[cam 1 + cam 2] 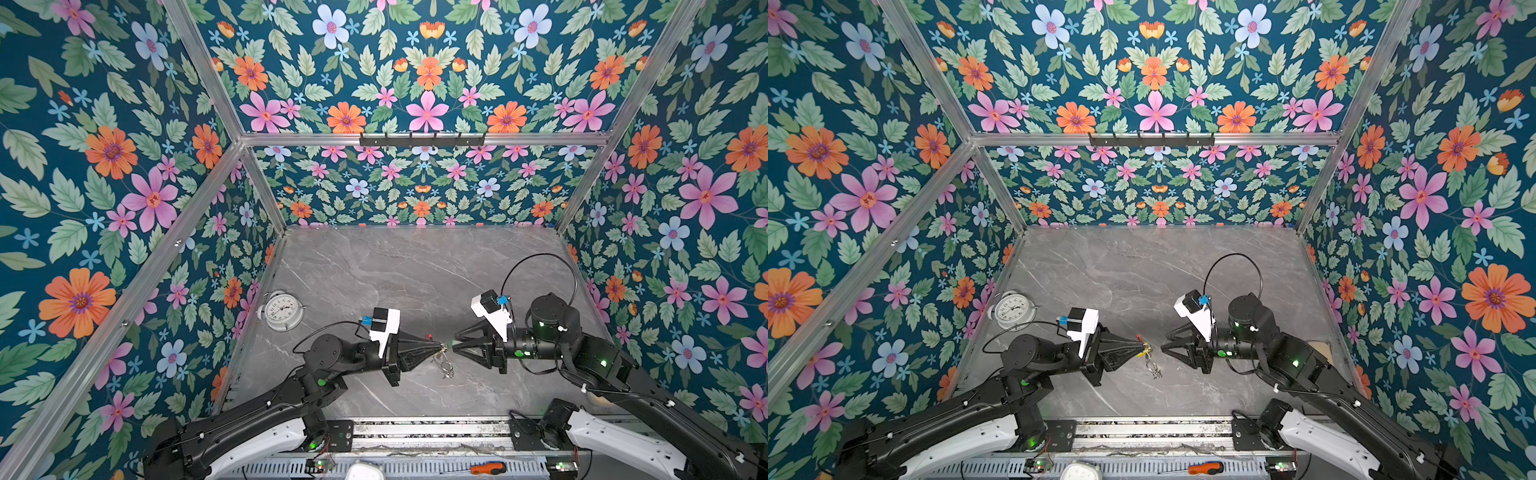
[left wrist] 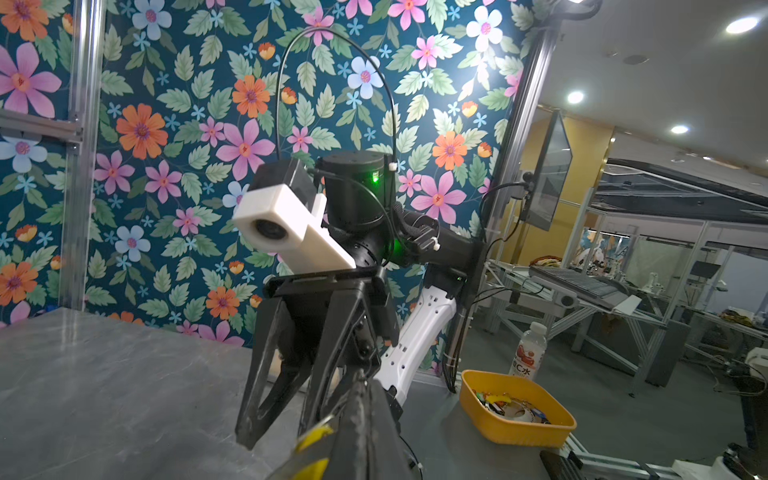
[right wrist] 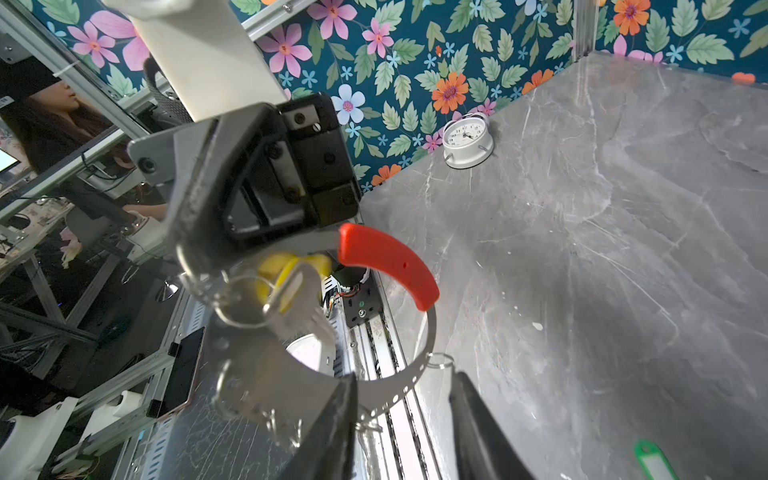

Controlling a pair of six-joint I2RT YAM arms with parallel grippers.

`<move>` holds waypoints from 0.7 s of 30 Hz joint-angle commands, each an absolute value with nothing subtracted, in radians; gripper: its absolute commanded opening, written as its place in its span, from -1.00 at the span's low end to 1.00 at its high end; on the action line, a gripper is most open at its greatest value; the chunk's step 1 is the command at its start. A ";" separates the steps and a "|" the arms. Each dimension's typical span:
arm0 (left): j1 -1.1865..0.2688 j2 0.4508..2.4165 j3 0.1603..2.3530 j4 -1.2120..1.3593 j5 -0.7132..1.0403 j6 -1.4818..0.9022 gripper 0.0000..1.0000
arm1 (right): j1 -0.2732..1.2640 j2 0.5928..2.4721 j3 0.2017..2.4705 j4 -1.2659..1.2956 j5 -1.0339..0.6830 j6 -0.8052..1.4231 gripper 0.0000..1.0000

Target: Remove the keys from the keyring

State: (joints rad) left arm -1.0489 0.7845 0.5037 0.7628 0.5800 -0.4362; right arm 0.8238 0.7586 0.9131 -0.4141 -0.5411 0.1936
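My left gripper (image 1: 436,345) is shut on the keyring (image 3: 411,365), a grey band with a red section (image 3: 386,262), and holds it above the marble table (image 1: 415,270). The yellow-headed key (image 3: 291,274) still hangs from a split ring on the band next to the left fingertips; its yellow head also shows in the left wrist view (image 2: 316,436). My right gripper (image 3: 401,411) faces the ring with its jaws apart and nothing between them. The green-headed key (image 3: 652,459) shows against the table beside the right finger, clear of both the jaws and the ring.
A white alarm clock (image 1: 282,311) stands at the table's left edge. An orange-handled screwdriver (image 1: 488,468) lies on the front rail. A yellow tub (image 2: 515,419) and a bottle (image 2: 528,353) sit off the table behind the right arm.
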 commanded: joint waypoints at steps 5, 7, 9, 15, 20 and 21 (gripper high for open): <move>-1.049 0.787 0.509 0.828 0.603 -0.428 -1.00 | 0.826 0.688 0.962 -0.351 -0.494 0.250 0.04; -1.049 0.790 0.511 0.828 0.604 -0.428 -1.00 | 0.829 0.702 0.990 -0.316 -0.519 0.256 0.05; -1.048 0.792 0.510 0.833 0.604 -0.428 -1.00 | 0.837 0.720 1.001 -0.255 -0.550 0.271 0.07; -1.049 0.791 0.509 0.831 0.596 -0.428 -1.00 | 0.937 0.799 1.031 -0.183 -0.531 0.231 0.09; -1.048 0.785 0.506 0.830 0.589 -0.428 -1.00 | 0.988 0.824 1.014 -0.183 -0.484 0.210 0.07; -1.048 0.784 0.505 0.830 0.587 -0.427 -1.00 | 0.988 0.820 1.001 -0.171 -0.481 0.215 0.05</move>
